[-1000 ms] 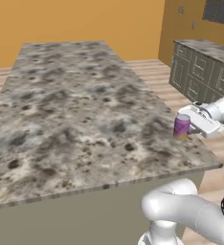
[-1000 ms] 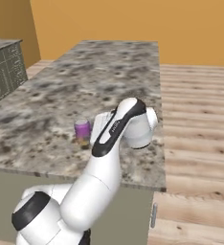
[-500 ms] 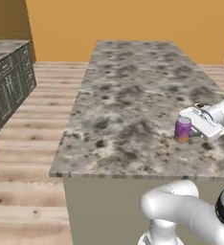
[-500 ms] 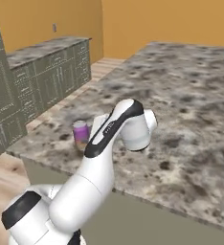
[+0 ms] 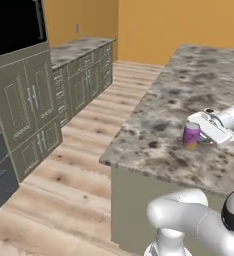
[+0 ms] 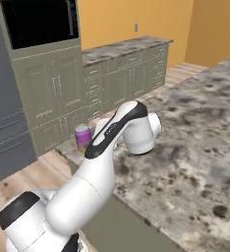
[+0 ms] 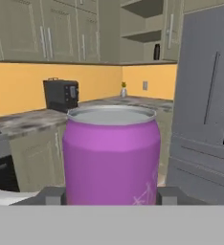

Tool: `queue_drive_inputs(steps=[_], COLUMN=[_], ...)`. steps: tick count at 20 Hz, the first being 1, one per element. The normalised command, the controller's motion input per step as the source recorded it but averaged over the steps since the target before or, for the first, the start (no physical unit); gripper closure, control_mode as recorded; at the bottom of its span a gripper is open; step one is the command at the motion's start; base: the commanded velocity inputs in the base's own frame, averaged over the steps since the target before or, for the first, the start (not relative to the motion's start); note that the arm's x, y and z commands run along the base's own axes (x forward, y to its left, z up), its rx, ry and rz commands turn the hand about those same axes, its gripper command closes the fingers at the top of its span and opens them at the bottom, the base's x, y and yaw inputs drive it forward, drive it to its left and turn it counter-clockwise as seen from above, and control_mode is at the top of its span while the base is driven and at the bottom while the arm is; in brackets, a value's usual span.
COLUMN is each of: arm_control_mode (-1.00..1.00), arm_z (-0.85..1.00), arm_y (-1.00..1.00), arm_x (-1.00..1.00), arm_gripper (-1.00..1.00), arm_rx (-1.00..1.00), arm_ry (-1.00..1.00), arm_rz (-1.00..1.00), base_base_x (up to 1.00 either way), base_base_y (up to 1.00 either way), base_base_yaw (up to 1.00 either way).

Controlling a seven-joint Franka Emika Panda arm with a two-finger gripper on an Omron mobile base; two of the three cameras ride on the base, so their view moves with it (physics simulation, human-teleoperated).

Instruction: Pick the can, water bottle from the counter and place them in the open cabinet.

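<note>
My gripper (image 7: 112,194) is shut on the can (image 7: 112,158), a purple cylinder with a silver top that stands upright between the fingers. In the left base view the can (image 5: 191,136) hangs in the gripper (image 5: 199,137) over the near corner of the speckled granite counter (image 5: 159,125). From the right base view the can (image 6: 82,138) shows just past the counter's (image 6: 195,147) corner, beside my forearm. High on the far wall the olive-green cabinet (image 7: 142,19) stands open. A slim black cylinder that looks like the water bottle (image 7: 156,51) stands on its lower shelf.
A tall grey fridge (image 7: 207,110) stands right of the open cabinet. A black toaster (image 7: 61,94) and a small vase (image 7: 123,89) sit on the far worktop. Olive lower cabinets (image 5: 79,80) line the left wall, with wooden floor (image 5: 74,165) between them and the counter.
The whole picture has swung, so the base has turned toward the wall cabinets and fridge. The can stays held in the gripper the same way.
</note>
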Motion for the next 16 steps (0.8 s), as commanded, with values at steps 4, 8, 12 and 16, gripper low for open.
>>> queue_drive_inputs(steps=[4,8,12,16], arm_control_mode=[1.00,1.00,1.00,1.00], arm_z=[0.00,0.00,0.00,0.00], arm_y=[0.00,0.00,0.00,0.00], arm_x=[0.00,0.00,0.00,0.00], arm_gripper=[1.00,1.00,1.00,1.00], arm_rx=[0.00,0.00,0.00,0.00], arm_ry=[0.00,0.00,0.00,0.00], arm_rz=[0.00,0.00,0.00,0.00], base_base_x=[-0.16,-0.22,-0.24,-0.21], base_base_y=[0.10,0.19,0.31,0.40], base_base_yaw=[0.56,0.55,0.54,0.55])
